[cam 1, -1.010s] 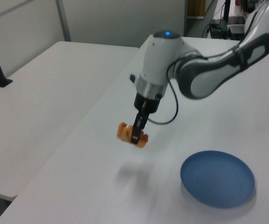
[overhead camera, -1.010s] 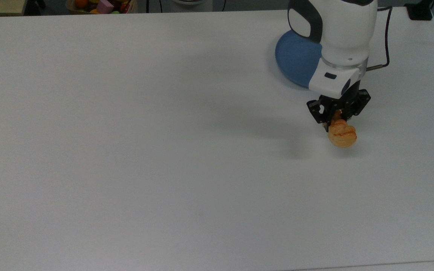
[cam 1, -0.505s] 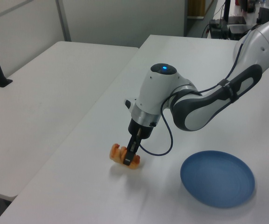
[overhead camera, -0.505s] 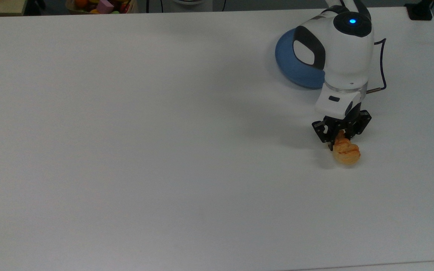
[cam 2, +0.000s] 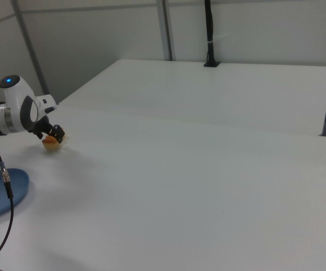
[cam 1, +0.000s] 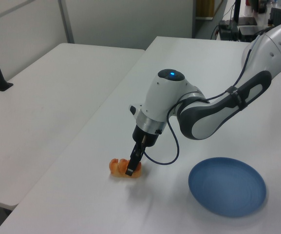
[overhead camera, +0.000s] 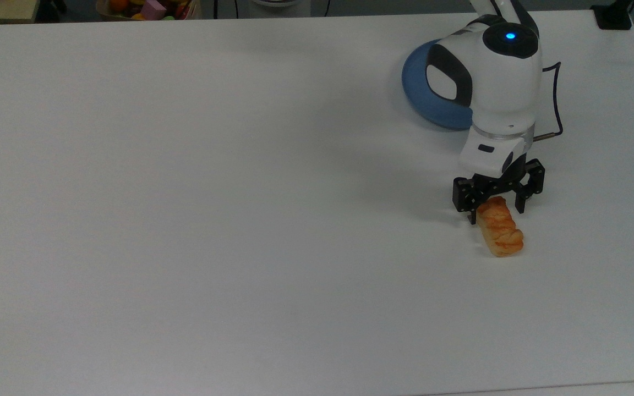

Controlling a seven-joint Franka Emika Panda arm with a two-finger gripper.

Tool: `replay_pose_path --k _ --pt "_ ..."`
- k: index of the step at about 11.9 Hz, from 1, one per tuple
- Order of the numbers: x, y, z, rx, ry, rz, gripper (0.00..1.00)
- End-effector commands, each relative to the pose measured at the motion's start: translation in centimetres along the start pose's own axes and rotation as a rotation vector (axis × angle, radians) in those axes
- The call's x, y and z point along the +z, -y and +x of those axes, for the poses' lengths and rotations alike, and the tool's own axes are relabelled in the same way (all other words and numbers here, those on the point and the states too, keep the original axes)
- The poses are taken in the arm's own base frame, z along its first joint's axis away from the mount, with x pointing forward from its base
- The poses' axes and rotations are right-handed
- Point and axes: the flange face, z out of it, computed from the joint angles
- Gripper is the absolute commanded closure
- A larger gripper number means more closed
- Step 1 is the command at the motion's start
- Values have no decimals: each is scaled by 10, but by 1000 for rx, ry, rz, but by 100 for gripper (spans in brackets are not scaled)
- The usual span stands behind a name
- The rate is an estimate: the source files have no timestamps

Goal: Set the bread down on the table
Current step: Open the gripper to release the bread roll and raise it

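I see the golden-orange braided bread (overhead camera: pixel 500 226) lying on the plain white table (overhead camera: pixel 185 220), my gripper (overhead camera: pixel 496 208) jaws apart astride its twelve-o'clock end.

1. Your gripper (cam 1: pixel 131 167) points down at the bench (cam 1: pixel 218 83), its black fingers low over the near end of the bread (cam 1: pixel 122 167).
2. The bread lies flat on the white bench, golden-orange, partly hidden behind one finger.
3. You can see a blue plate (cam 1: pixel 227 185) on the same bench, well apart from the bread, toward the left view's right.
4. The arm (cam 1: pixel 213 107) reaches in from the left view's upper right; a dark cable (cam 1: pixel 168 155) loops below the wrist.
5. A second white table (cam 1: pixel 43 102) stands on the left view's left.
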Motion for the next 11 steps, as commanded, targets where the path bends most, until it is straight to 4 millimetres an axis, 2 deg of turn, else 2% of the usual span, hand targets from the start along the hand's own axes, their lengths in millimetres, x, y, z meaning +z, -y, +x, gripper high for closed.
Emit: replay_pose_path --k 1,2,4,7,9,11 --pt "-5 5 4 -22 -29 -7 0" --pt "-15 3 7 -21 -29 -10 0" --pt "-50 3 14 -15 -31 -13 0" --pt "-107 0 13 0 105 -75 0" --pt "-159 -20 15 30 162 -117 0" --pt "-223 -36 5 49 192 -150 0"
